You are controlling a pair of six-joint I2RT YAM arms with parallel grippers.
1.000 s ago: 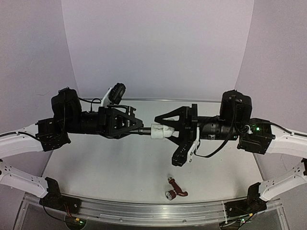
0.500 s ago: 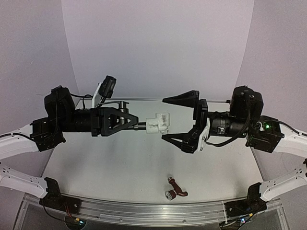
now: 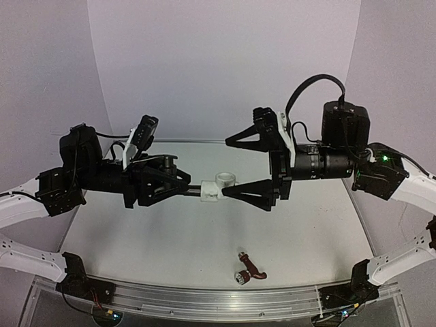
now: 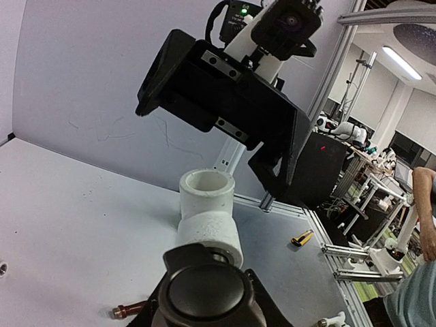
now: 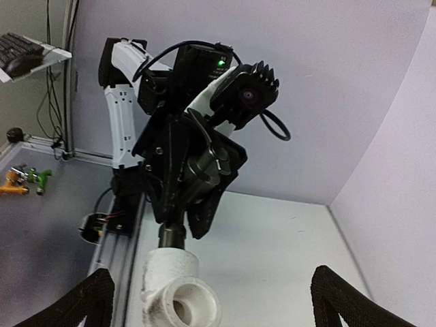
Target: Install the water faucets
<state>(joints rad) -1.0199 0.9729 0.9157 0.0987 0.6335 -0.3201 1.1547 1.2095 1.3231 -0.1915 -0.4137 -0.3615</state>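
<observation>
The dark grey water faucet (image 3: pixel 193 189) is held level above the table, with my left gripper (image 3: pixel 182 184) shut on its body. A white elbow fitting (image 3: pixel 216 187) sits on the faucet's thin end, its free opening facing up. My right gripper (image 3: pixel 226 168) faces it from the right, open wide, one finger above the fitting and one just beside it. In the right wrist view the fitting (image 5: pixel 178 289) lies low between the spread fingertips (image 5: pixel 87 301), untouched. The left wrist view shows the faucet's round cap (image 4: pixel 208 291) and the fitting (image 4: pixel 208 218). The reddish-brown faucet (image 3: pixel 250 268) lies on the table.
An aluminium rail (image 3: pixel 204 300) runs along the table's near edge, just in front of the reddish-brown faucet. White backdrop walls close the back and sides. In the left wrist view a yellow-and-black tool (image 4: pixel 300 238) lies on the surface just inside the side rail.
My right gripper has opened off the white fitting, drawn back a little and rolled. The fitting has turned, so its opening now faces up.
</observation>
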